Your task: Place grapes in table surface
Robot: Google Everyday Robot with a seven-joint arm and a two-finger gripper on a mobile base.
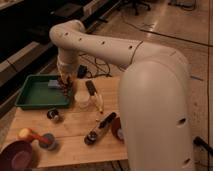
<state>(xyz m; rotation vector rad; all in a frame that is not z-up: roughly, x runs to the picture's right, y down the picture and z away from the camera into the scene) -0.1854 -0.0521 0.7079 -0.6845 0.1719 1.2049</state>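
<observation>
My gripper (64,83) hangs from the white arm over the right edge of the green tray (35,95), at the table's back left. It is shut on the grapes (65,89), a small dark reddish bunch that dangles below it, well above the tray rim. The light-brown plank table surface (75,132) lies to the right of and in front of the gripper. The arm's large body hides the table's right side.
A grey object (54,84) lies in the tray. On the table are a pale cup (82,100), a dark bar (91,88), a yellowish item (98,105), a small dark cup (54,115), a dark tool (99,130), a red bowl (116,128), a grey cup (48,141) and a purple bowl (17,156).
</observation>
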